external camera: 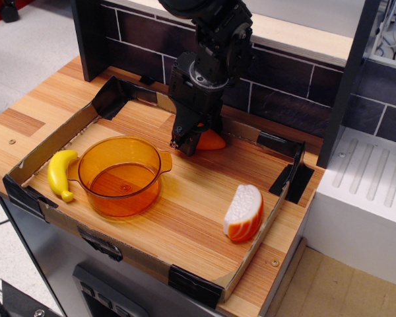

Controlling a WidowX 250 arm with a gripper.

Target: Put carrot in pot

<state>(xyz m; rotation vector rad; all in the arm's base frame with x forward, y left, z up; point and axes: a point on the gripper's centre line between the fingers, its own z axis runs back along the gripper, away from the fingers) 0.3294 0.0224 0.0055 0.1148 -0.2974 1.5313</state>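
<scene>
The carrot (212, 140) is a small orange toy lying on the wooden board near the back wall, its left part hidden behind my gripper. My gripper (189, 142) is black, points down, and is low over the board with its fingers on either side of the carrot's left end; the jaws look open. The pot (121, 175) is a round translucent amber pot with two small side handles. It stands upright and empty at the front left, a short way left of and in front of the gripper.
A yellow banana (61, 173) lies left of the pot, against it. An orange-and-white striped slice (243, 212) lies at the front right. A low cardboard rim (53, 142) with black tape corners rings the board. A dark tiled wall (284, 99) stands behind.
</scene>
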